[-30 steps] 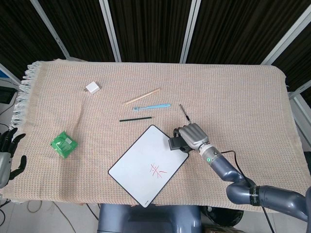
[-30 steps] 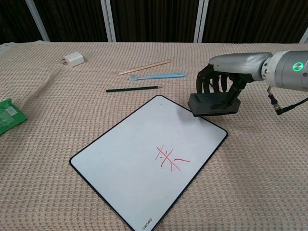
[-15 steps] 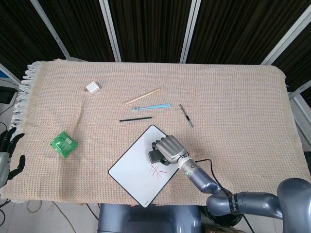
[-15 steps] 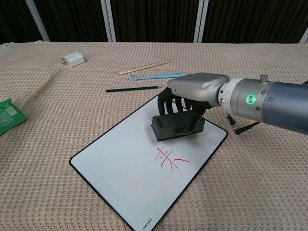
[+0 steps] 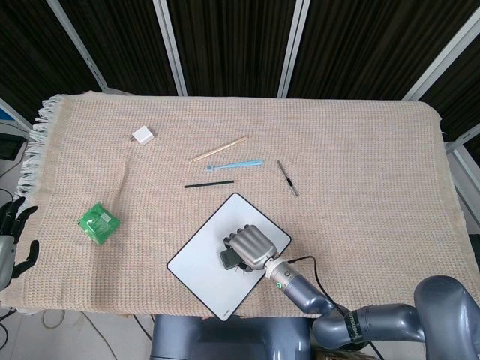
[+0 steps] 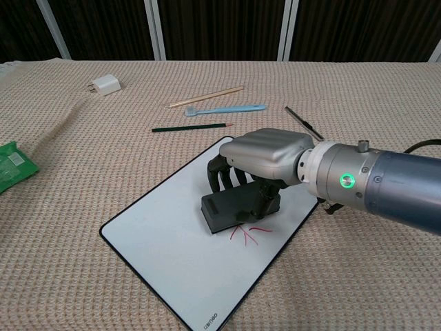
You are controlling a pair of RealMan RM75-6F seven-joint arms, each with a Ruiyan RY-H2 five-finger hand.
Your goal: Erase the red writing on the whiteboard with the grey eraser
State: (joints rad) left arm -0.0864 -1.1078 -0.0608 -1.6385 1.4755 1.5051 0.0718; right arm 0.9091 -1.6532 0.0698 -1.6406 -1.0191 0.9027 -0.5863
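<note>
The whiteboard (image 5: 202,262) (image 6: 172,248) lies tilted on the cloth near the front edge. My right hand (image 5: 251,245) (image 6: 265,155) grips the dark grey eraser (image 5: 228,259) (image 6: 234,207) and holds it on the board, over the upper part of the red writing (image 6: 249,233). Only the lower red strokes show below the eraser in the chest view; the head view hides the writing under the hand. My left hand (image 5: 11,236) hangs off the table's left edge, fingers apart, holding nothing.
A green packet (image 5: 99,222), a white charger (image 5: 142,136), a wooden stick (image 5: 219,148), a light blue toothbrush (image 5: 234,164), a dark green pencil (image 5: 209,183) and a dark pen (image 5: 286,178) lie on the beige cloth beyond the board.
My right hand carried the eraser from beside the board's far right edge onto the board, down and left, until it covers the top of the red writing. The left hand stayed put.
</note>
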